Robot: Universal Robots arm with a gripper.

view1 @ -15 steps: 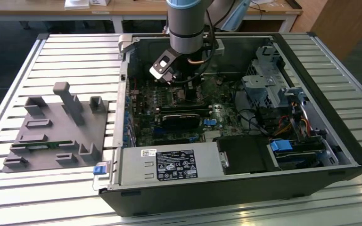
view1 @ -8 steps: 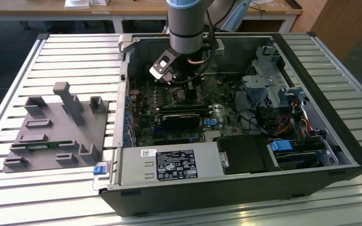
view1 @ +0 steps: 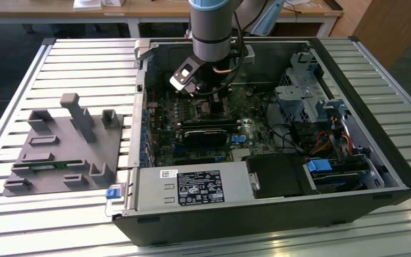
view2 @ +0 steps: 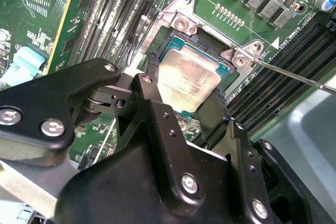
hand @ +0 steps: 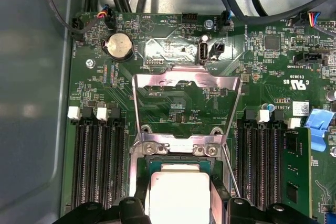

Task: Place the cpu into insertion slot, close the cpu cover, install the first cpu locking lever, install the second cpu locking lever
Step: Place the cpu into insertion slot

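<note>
With the gripper [view2: 182, 95] clamped on the cpu [view2: 187, 77] over the insertion slot [view2: 206, 43], and the cpu cover [hand: 186, 77] standing open at the slot's edge, I judge placement in hand, calling for square, level seating.

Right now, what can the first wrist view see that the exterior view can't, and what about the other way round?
First wrist view: up close, the cpu is pinched in the gripper over the insertion slot. The cpu cover is swung open, and there is a round coin battery.
Exterior view: the whole computer case on a slatted table, the arm reaching in, and a grey fixture at the exterior view's left.
Both: the green motherboard.
</note>
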